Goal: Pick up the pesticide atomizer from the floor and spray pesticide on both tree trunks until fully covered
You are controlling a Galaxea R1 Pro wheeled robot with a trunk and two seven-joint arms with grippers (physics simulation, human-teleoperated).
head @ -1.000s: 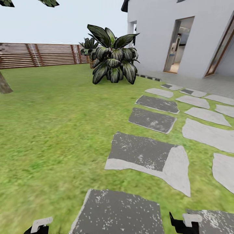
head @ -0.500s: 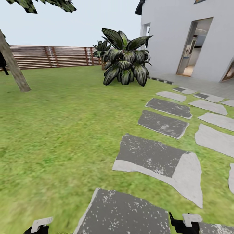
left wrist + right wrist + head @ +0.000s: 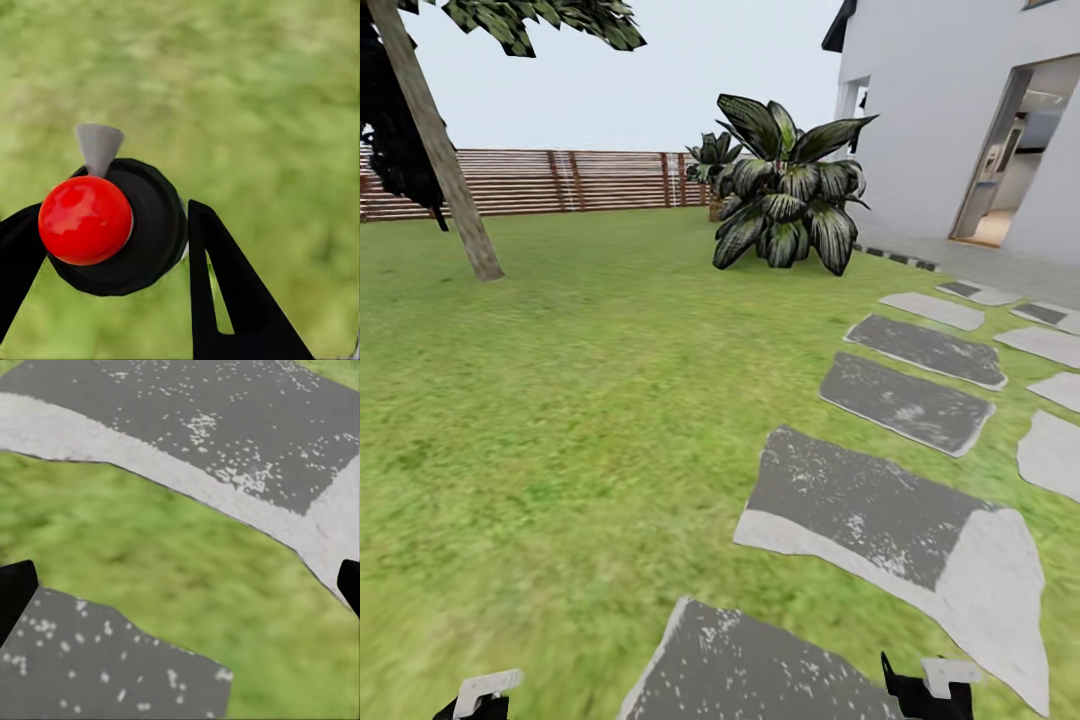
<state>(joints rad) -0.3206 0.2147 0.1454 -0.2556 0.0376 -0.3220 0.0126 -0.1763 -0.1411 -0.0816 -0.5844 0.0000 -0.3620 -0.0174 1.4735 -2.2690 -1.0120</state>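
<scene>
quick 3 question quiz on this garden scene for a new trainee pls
1. True or false: the right tool is holding something.
2. What sits between the fingers of the left tool?
A. a sprayer with a red knob
B. a flat stone
C. a leaf
3. Fill in: in the head view, the leaning tree trunk stands at the ___ side, in front of the fence.

Key: 1 false, its fingers are wide apart over grass and paving. 2 A. 3 left.
</scene>
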